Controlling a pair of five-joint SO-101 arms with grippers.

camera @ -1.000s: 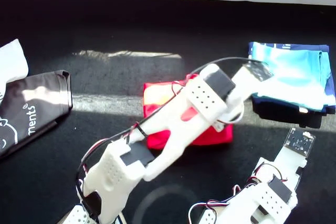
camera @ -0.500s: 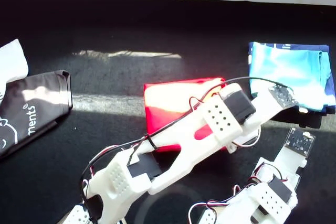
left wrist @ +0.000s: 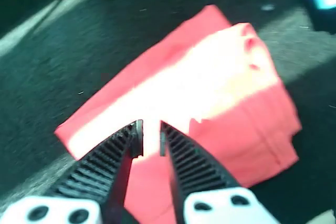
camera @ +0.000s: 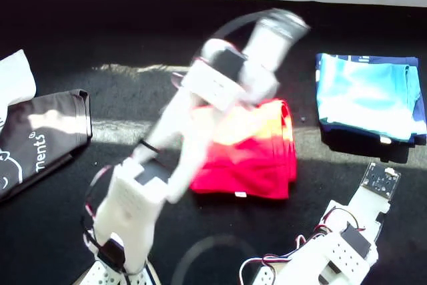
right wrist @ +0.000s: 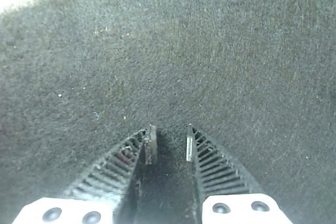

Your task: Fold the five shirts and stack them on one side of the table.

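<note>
A folded red shirt (camera: pixel 257 155) lies at the table's middle, half in a band of sunlight. My left arm (camera: pixel 220 81) rises above its back edge. The left gripper (left wrist: pixel 150 139) hangs over the red shirt (left wrist: pixel 210 93), open by a narrow gap with nothing between its fingers. A folded stack of light blue and dark blue shirts (camera: pixel 367 95) sits at the right. A black shirt with white print (camera: pixel 40 135) and a white shirt (camera: pixel 13 78) lie at the left edge. My right gripper (right wrist: pixel 168 144) is slightly open over bare black cloth.
The table is covered in black cloth (camera: pixel 133 31), with a white wall strip along the back. My right arm (camera: pixel 347 245) rests low at the front right, just in front of the blue stack. Bare cloth lies between the red shirt and the black shirt.
My left arm swung up and back from beside the blue stack, uncovering more of the red shirt. The red shirt stays flat on the table. The right arm has not moved.
</note>
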